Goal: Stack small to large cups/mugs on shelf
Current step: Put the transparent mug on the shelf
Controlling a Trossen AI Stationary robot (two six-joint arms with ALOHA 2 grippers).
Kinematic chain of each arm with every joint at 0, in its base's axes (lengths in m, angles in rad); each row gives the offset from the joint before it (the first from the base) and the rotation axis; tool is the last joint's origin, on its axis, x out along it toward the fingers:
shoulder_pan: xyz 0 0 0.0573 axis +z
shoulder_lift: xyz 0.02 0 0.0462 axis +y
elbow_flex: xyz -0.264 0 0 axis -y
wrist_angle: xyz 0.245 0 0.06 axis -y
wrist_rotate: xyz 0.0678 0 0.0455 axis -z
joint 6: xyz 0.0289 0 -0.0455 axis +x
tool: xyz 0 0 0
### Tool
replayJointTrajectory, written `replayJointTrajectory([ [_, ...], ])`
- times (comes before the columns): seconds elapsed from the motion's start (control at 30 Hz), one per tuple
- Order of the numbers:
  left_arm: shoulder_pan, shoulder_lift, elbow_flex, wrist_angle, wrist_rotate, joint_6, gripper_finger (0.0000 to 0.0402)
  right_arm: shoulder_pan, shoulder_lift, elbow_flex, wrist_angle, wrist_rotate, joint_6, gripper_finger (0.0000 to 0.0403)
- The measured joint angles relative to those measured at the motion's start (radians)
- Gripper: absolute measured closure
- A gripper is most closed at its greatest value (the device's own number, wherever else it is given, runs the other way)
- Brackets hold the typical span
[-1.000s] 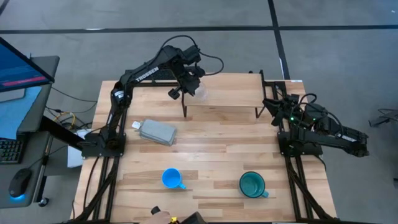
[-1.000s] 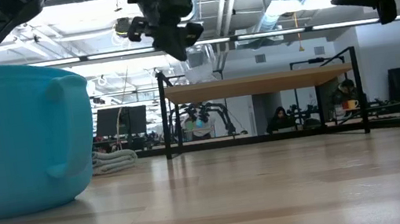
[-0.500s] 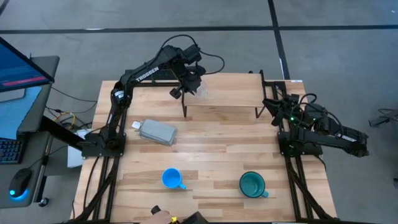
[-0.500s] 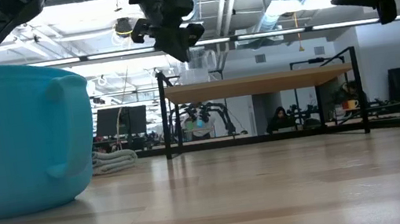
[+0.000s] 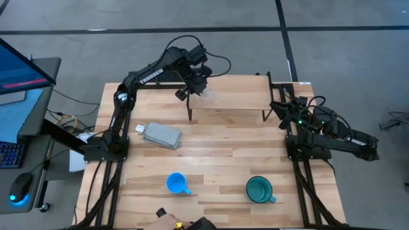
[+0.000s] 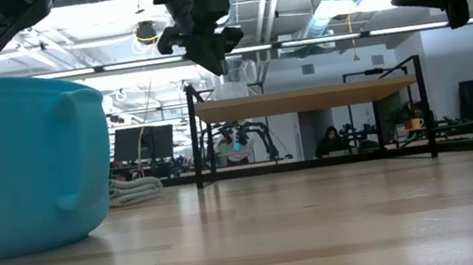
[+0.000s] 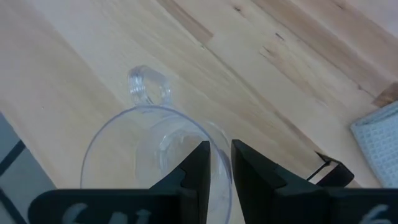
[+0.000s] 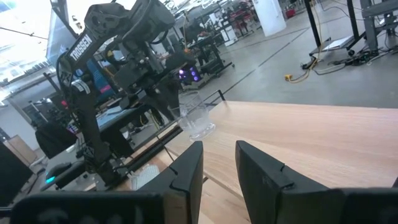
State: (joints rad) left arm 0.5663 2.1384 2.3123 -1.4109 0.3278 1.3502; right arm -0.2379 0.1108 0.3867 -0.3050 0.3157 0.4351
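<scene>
Glass cup [image 7: 158, 155]: sits on the shelf [image 5: 239, 92] at its left end, rim between the left fingers.
Left gripper [image 5: 197, 87]: arm reaches over the shelf's left end, fingers slightly parted astride the cup wall; whether they press it cannot be told.
Right gripper [image 5: 279, 105]: arm waits at the table's right edge, fingers slightly parted, nothing between them.
Blue mug [image 5: 176, 183]: on the tabletop, near front.
Teal mug [image 5: 260, 189]: on the tabletop, right of the blue mug.

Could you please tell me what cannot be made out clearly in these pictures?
- Clear glass cup: left wrist view, near rim hidden by the left gripper; whether the fingers touch its wall is unclear.
- Blue mug: low view, cut off by the left edge.
- Teal-green mug: absent from the low view.
</scene>
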Motion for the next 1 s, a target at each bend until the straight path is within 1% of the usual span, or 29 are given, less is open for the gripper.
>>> replayJointTrajectory([
  [0.33, -0.001, -0.001, 0.002, 0.016, 0.000, -0.033, 0.0344, 0.000, 0.000, 0.000, 0.000, 0.000, -0.022, 0.0284],
  [0.5, -0.001, -0.002, 0.042, 0.014, 0.003, -0.050, 0.0344, 0.000, 0.000, 0.000, 0.000, 0.000, -0.026, 0.0284],
  [0.6, -0.001, -0.014, 0.042, 0.032, 0.005, -0.069, 0.0344, 0.000, 0.000, 0.000, 0.000, 0.000, -0.026, 0.0284],
  [0.7, -0.001, -0.019, 0.043, 0.029, -0.009, -0.102, 0.0344, 0.000, 0.000, 0.000, 0.000, 0.000, -0.027, 0.0284],
  [0.83, -0.001, -0.018, 0.042, 0.001, -0.045, -0.106, 0.0344, 0.000, 0.000, 0.000, 0.000, 0.000, -0.027, 0.0284],
  [1.0, 0.001, -0.020, 0.042, -0.008, -0.049, -0.115, 0.0344, 0.000, 0.000, 0.000, 0.000, 0.000, -0.027, 0.0284],
])
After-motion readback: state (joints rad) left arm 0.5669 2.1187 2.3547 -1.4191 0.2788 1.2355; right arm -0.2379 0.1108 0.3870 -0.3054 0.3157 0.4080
